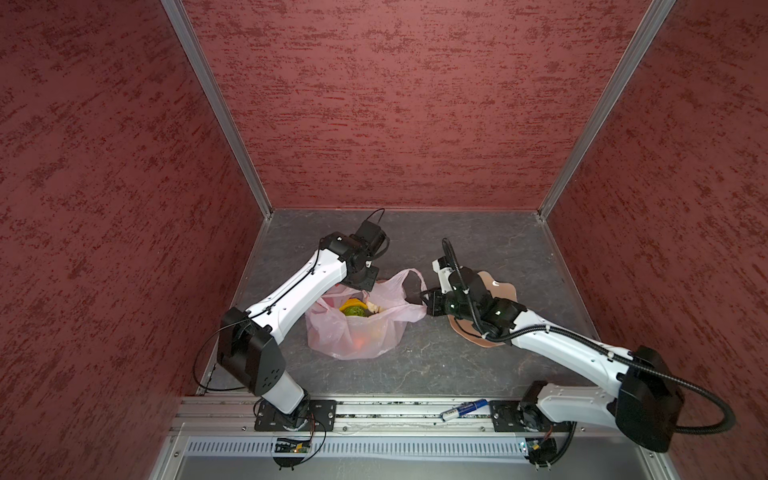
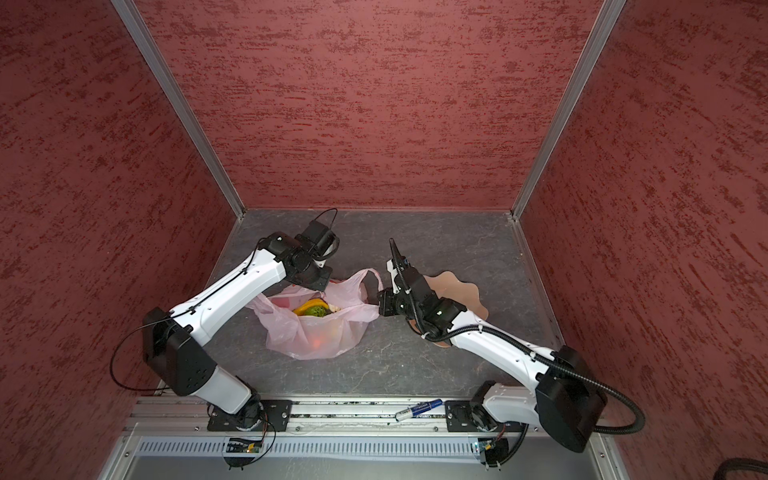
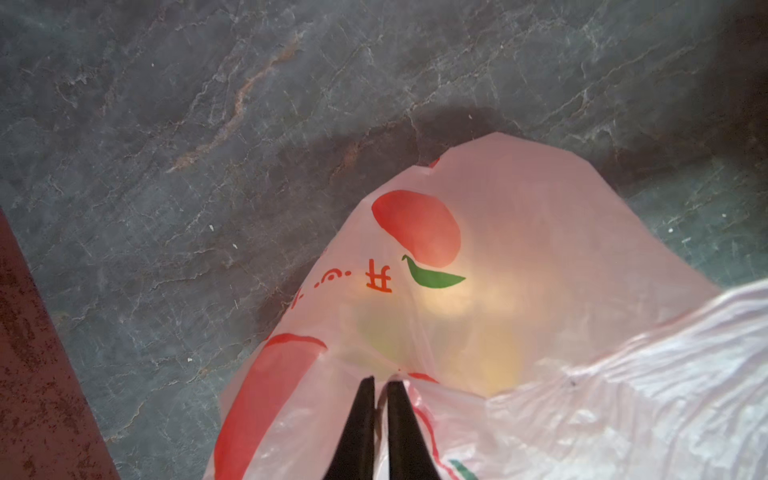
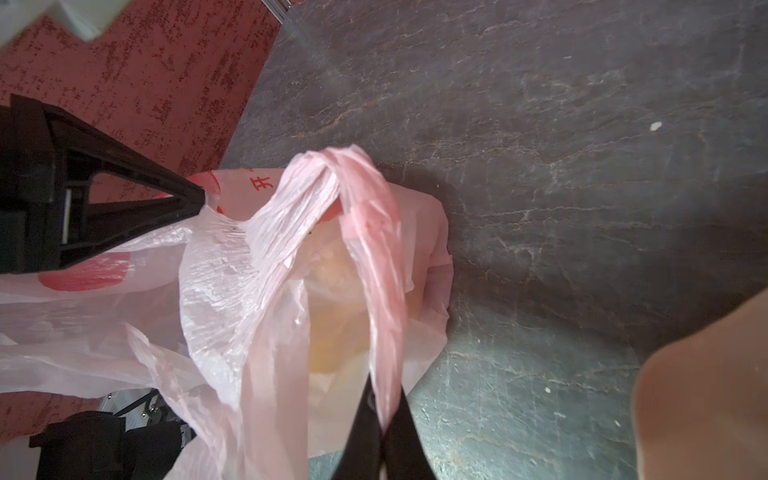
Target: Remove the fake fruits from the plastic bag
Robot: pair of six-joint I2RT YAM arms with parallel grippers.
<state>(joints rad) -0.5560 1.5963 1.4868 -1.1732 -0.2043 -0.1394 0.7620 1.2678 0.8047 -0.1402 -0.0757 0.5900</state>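
The dark grey veined stone-look bench [image 1: 457, 365] carries 1 thin, translucent pale pink crinkly plastic bag [image 1: 357, 332] with red and green print. It sits near the middle, mouth upward, with the fruit inside it, so the step in hand looks like spreading the mouth before any fruit comes out. Just right of the bag lies 1 peach petal-edged bowl [image 1: 498, 286], empty where it shows and largely hidden under the right arm. There are 2 pincers, both on the bag. The left pincer [image 3: 380, 379] has its jaws almost together, nipping the printed film at the middle of the back rim. The right pincer [image 4: 384, 419] is closed tight on the twisted loop handle [image 4: 365, 232] at the bag's right side. The fake fruits [image 1: 356, 309] are smallest: through the mouth I count 1 yellow curved piece [image 1: 352, 302], 1 green textured ball [image 1: 355, 311] and 1 cream-white piece [image 1: 374, 308], plus 1 orange-red glow [image 1: 361, 341] through the front film. Any others are hidden, so the full count cannot be told. Next, I judge, the 2 grips should draw apart gently, or 1 must let go and reach in; the thin film could tear or the bag tip.
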